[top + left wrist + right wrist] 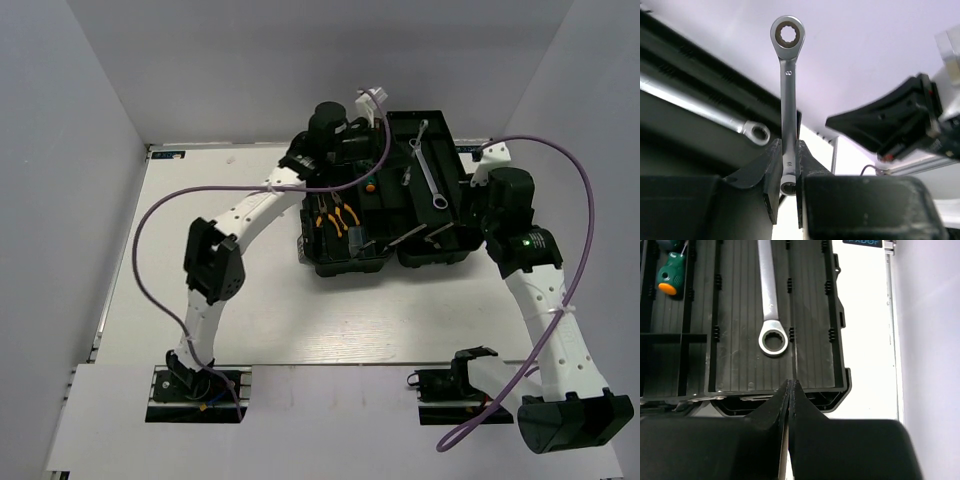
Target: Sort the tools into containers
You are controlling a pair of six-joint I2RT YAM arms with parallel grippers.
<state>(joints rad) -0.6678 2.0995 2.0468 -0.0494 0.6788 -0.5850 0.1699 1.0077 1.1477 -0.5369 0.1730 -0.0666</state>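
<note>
The black toolbox (340, 268) lies open at the table's back right. My left gripper (400, 128) is shut on the shorter silver wrench (788, 90), which stands up between the jaws (789, 146) over the box's far end. The longer wrench (428, 172) lies in the right compartment and also shows in the right wrist view (768, 295). Two yellow-handled pliers (335, 216) lie in a left compartment. A green screwdriver (670, 276) lies in a middle slot, with a second one just above it. My right gripper (790, 386) is shut and empty at the box's near rim (837, 340).
The right arm's wrist (890, 120) hangs close to the right of the held wrench. The longer wrench's ring end (758, 133) is right of my left fingers. White walls enclose the table on the left, back and right.
</note>
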